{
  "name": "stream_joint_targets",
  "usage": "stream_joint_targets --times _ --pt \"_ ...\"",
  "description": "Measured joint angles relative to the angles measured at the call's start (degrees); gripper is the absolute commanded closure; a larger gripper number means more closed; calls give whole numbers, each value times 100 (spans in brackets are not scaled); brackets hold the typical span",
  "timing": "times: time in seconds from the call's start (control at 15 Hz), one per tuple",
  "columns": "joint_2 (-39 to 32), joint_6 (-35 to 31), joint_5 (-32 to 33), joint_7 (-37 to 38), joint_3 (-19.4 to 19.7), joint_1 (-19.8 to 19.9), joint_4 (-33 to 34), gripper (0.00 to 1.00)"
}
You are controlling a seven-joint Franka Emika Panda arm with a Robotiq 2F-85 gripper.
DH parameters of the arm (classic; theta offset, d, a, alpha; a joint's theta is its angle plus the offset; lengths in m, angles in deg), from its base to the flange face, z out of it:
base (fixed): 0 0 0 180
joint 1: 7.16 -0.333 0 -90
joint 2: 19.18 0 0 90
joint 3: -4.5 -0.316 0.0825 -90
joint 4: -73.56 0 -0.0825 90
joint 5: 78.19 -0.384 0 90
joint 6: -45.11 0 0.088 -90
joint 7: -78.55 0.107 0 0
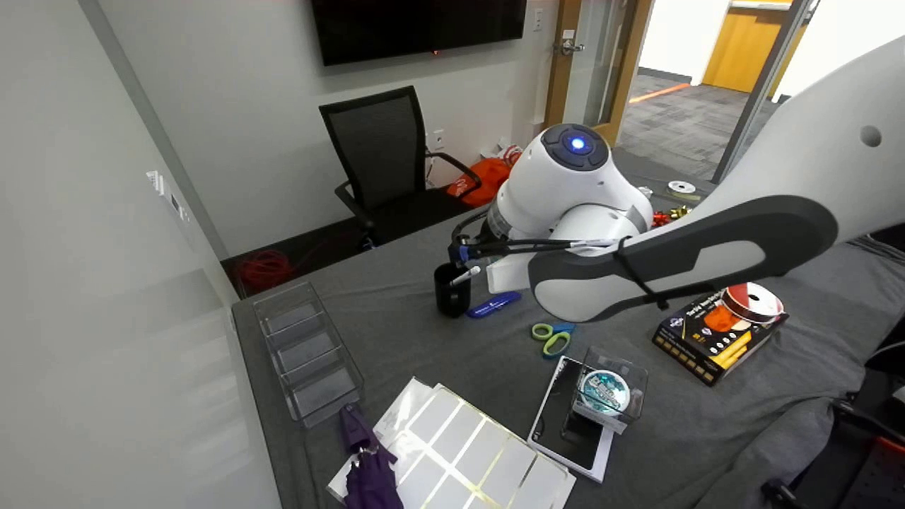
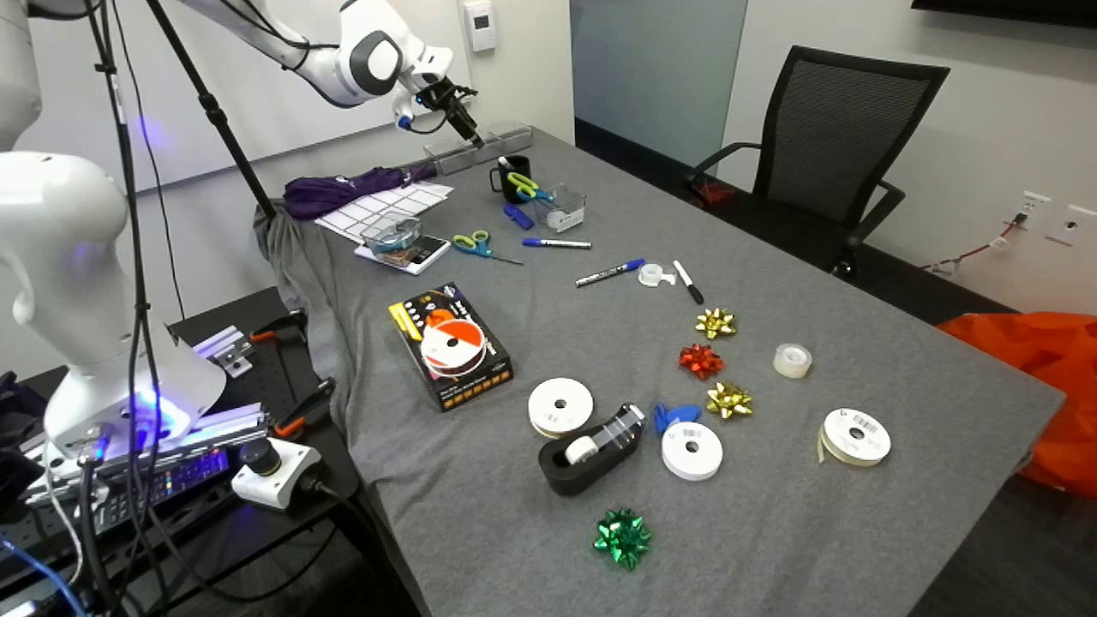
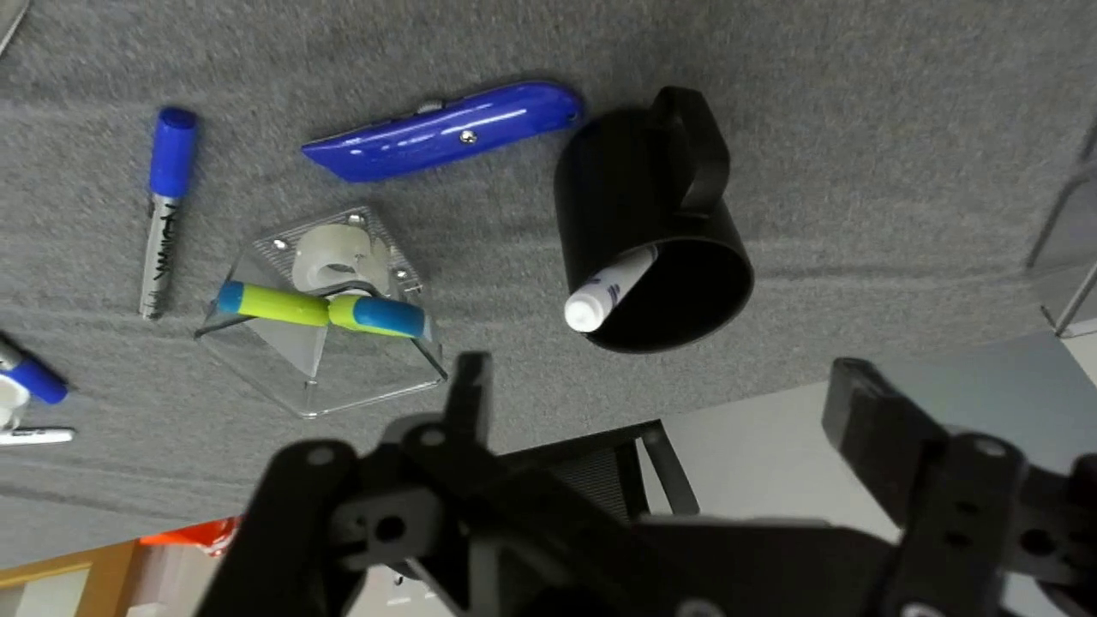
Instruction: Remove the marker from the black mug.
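The white marker (image 3: 613, 293) is propped slantwise inside the black mug (image 3: 638, 210), its white end projecting past the rim. The tool (image 3: 664, 386) is spread wide, with nothing gripped. The marker should be found light, stiff and rather slick; it is probably best pinched crosswise at the exposed end, so that the mug is not tipped. The counter (image 2: 771, 531) is covered in wrinkled grey cloth (image 1: 396, 318); beyond it, a mesh-backed office chair (image 2: 844, 146) and a wall-mounted screen (image 1: 417, 28) are seen.
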Motion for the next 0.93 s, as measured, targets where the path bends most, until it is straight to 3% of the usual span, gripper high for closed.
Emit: stream_joint_targets --times 0.67,0.93 --pt "-173 284 583 884 -1083 1362 836 0" --pt "-403 211 773 1187 -1360 1719 1072 0"
